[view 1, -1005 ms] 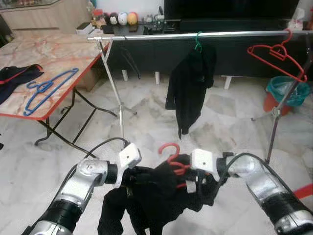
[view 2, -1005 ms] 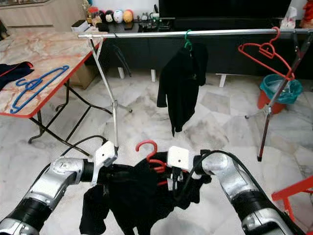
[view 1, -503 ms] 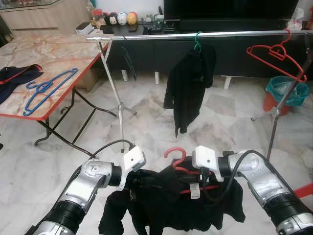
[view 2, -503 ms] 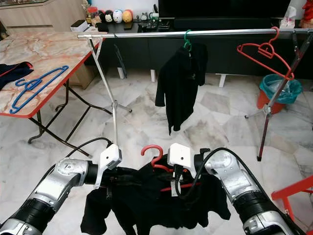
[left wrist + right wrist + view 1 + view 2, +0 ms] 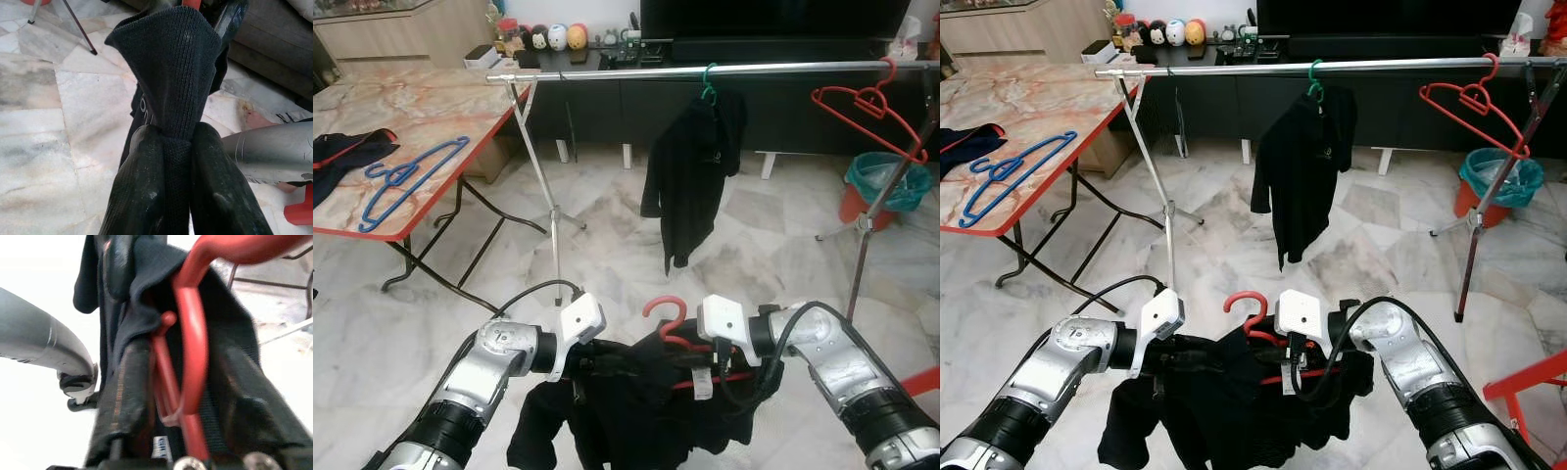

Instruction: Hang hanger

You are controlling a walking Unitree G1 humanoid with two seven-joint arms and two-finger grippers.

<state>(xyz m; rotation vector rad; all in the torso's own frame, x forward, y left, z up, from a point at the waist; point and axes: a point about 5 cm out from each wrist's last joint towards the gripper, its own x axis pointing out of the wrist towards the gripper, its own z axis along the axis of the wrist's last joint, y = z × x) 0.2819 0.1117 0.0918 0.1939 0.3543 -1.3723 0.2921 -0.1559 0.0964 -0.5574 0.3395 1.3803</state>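
Gripping a fold of the black garment (image 5: pixel 636 401), left pincer (image 5: pixel 177 152) is clamped tight, fabric pinched between both fingers. Right pincer (image 5: pixel 161 396), just beside it across the garment, is open around the red hanger (image 5: pixel 668 315) at its neck, hook upright above the cloth. Beyond both pincers: clothes rail (image 5: pixel 705 70) carrying a hung black shirt (image 5: pixel 690 166) and an empty red hanger (image 5: pixel 867 108). Far beyond the left pincer: bench (image 5: pixel 421 108) bearing a blue hanger (image 5: pixel 411 176).

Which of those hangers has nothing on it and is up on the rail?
The red hanger at the rail's right end. The green one carries a black top, the blue one lies on the table.
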